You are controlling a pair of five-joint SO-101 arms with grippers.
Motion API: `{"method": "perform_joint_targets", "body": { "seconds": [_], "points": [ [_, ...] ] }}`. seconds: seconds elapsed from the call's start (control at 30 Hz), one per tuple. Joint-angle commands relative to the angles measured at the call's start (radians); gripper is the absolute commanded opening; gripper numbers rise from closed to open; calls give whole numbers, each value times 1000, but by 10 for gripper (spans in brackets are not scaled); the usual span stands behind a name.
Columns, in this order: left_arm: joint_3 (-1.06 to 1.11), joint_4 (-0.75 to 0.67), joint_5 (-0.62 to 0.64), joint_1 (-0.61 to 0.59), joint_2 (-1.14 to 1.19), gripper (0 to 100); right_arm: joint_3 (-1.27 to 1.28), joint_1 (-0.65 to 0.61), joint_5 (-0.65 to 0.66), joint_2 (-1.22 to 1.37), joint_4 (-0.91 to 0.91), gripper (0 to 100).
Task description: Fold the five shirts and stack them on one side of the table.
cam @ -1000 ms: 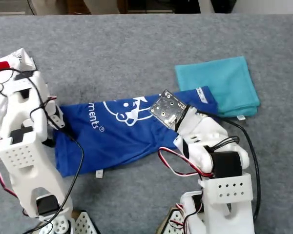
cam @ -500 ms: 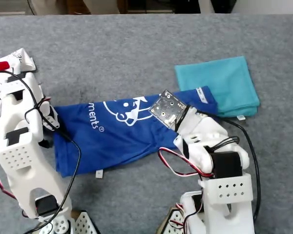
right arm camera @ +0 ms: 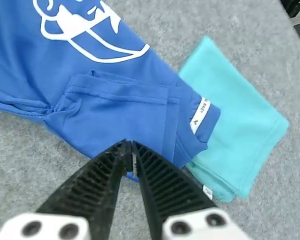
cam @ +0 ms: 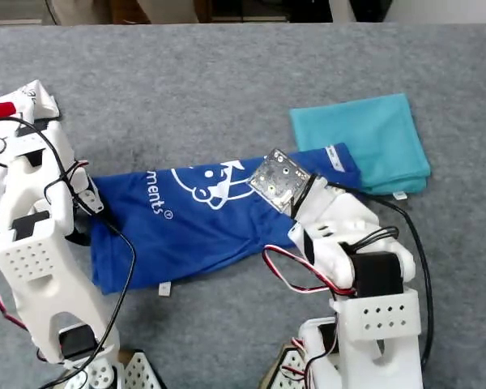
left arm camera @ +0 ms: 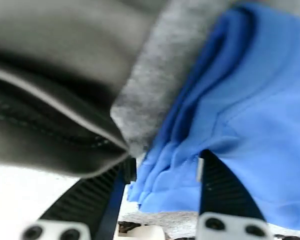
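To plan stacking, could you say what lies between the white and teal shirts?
The blue shirt lies stretched between them in the high view, its collar end touching the teal shirt.

Table (cam: 227, 73): spread shirt (cam: 194, 223) lay across the centre; folded shirt (cam: 373, 142) behind at right, its corner under the spread shirt's end; bunched shirt (cam: 24, 101) at far left.

Robot lab (probably) — grey felt table (cam: 227, 81)
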Motion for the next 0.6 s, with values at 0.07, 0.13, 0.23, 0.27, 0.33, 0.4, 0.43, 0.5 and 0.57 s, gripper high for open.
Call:
{"method": "perform_joint_targets", "body": {
  "seconds": [0.07, 0.13, 0.23, 0.27, 0.33, 0.4, 0.43, 0.5, 0.57],
  "points": [
    [12, -26, 48, 2, 10, 80, -59, 21, 9, -15, -17, 2],
    [12, -26, 44, 3, 10, 21, -59, 22, 9, -15, -15, 2],
    [12, -26, 41, -3, 1, 18, -61, 22, 9, -16, -15, 2],
    [5, -20, 26, -5, 1, 18, -61, 22, 9, -16, -15, 2],
    [-23, 8, -12, -5, 1, 18, -61, 22, 9, -16, -15, 2],
    [-83, 72, -44, -14, -1, 18, -61, 22, 9, -16, -15, 2],
    [-127, 114, -57, -18, -1, 18, -61, 22, 9, -16, -15, 2],
    [-195, 137, -83, -55, -8, 18, -61, 24, 5, -16, -21, 2],
    [-210, 137, -121, -104, -73, 18, -65, 50, 0, -16, -41, 2]
  ]
}}
